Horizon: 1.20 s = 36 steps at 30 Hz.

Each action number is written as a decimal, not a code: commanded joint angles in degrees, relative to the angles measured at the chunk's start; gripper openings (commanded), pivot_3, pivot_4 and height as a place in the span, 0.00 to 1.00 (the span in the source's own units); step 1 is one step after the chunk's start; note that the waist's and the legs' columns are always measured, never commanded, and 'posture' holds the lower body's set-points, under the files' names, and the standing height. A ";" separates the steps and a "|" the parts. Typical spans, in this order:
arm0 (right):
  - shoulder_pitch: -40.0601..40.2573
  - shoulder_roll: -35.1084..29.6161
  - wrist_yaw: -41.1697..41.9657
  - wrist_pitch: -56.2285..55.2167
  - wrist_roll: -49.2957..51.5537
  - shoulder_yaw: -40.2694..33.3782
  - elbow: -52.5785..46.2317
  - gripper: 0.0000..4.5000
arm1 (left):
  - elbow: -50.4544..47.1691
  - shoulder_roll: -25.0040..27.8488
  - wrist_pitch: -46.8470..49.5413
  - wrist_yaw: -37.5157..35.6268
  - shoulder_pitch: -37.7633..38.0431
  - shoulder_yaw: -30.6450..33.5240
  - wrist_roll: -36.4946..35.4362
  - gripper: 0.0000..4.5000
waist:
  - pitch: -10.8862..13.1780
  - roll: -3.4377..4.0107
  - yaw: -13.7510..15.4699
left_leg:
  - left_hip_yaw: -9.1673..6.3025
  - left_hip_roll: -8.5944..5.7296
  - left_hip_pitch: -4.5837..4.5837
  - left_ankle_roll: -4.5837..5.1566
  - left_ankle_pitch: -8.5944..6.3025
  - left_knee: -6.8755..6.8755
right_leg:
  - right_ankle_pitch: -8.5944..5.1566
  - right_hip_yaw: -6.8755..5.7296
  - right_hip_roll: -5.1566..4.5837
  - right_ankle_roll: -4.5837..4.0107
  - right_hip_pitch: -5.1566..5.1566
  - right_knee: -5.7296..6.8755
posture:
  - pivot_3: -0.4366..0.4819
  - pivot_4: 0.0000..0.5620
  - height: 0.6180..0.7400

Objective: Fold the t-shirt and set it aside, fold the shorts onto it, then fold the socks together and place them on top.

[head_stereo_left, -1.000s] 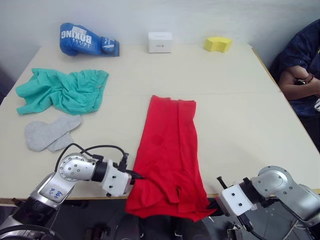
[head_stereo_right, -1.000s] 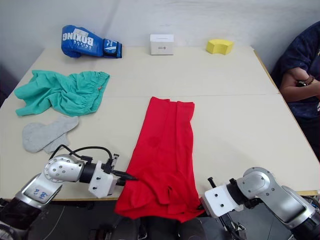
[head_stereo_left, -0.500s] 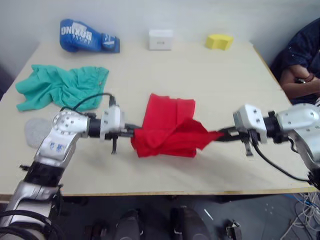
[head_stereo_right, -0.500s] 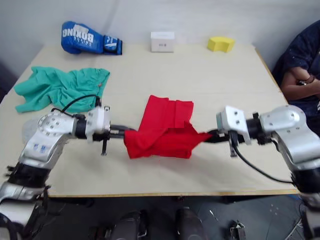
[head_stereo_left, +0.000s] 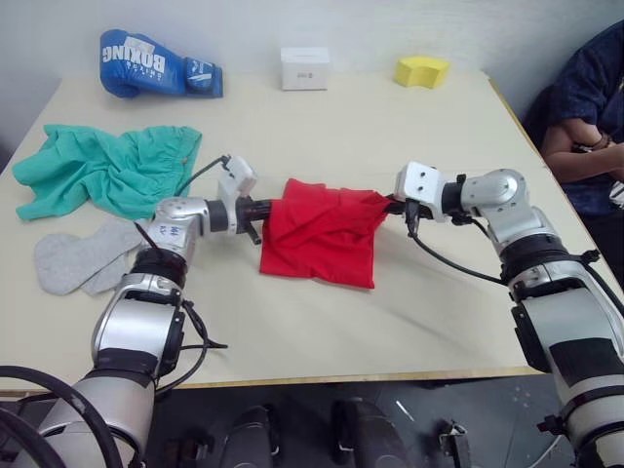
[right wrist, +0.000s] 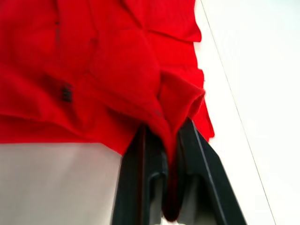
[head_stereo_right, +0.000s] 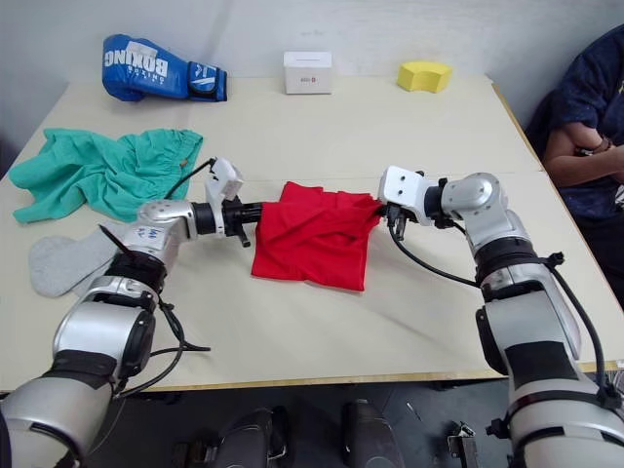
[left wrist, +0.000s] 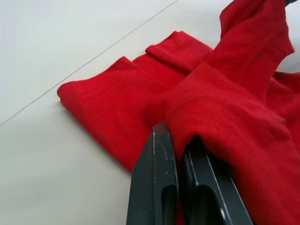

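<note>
Two grippers, left (head_stereo_left: 265, 207) and right (head_stereo_left: 388, 204), each pinched on t-shirt (head_stereo_left: 320, 234) mid-fold; shorts (head_stereo_left: 102, 171), socks (head_stereo_left: 73, 258) untouched, unfolded.

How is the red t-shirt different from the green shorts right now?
The t-shirt is bright red and folded into a compact, squarish shape; the shorts are teal-green and lie spread out and rumpled. The left gripper and the right gripper each pinch the t-shirt, while nothing touches the shorts. Both are soft cloth on the same table.
</note>
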 commanded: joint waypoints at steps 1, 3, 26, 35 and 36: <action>-2.39 0.32 -4.61 -2.99 -1.79 -1.38 2.83 0.00 | 2.39 -0.24 -1.66 3.63 -2.89 2.37 1.40 0.00 | 0.00 0.00 -0.24 | 0.00 0.00 0.00 -0.01 0.00 0.05 | 0.00 0.03 0.01 0.00 0.00 0.06 | 0.48 0.27 1.00; -3.12 0.94 -6.53 -3.56 -2.79 -1.61 4.17 0.00 | 3.57 -0.54 -1.17 5.04 -3.34 3.51 1.59 0.00 | 0.00 0.00 -0.78 | 0.01 0.00 0.01 -0.01 -0.01 0.19 | 0.01 0.06 0.00 0.00 0.00 0.22 | 0.48 0.27 1.00; -1.65 7.62 -19.47 20.09 10.13 -22.19 7.45 0.95 | 6.48 -4.81 16.68 26.52 -7.03 19.41 -4.28 0.99 | 0.00 -0.01 -1.32 | -0.05 0.06 0.12 -0.15 0.07 0.60 | 0.01 0.35 -0.01 -0.01 0.01 0.90 | 0.48 0.27 1.00; 3.00 6.75 -23.81 23.26 13.37 -26.55 1.84 0.99 | 8.18 -6.60 29.37 39.73 -10.23 28.13 -9.81 1.00 | 0.01 -0.02 -1.85 | -0.03 0.04 0.13 -0.17 0.08 0.53 | 0.01 0.35 0.02 -0.01 0.00 0.88 | 0.48 0.27 1.00; 3.63 6.63 -23.29 23.10 13.61 -26.66 0.60 0.99 | 8.12 -6.39 30.78 40.17 -10.25 28.15 -9.71 1.00 | 0.01 -0.02 -1.94 | -0.04 0.05 0.13 -0.19 0.09 0.53 | 0.01 0.35 0.03 -0.01 0.00 0.89 | 0.48 0.27 1.00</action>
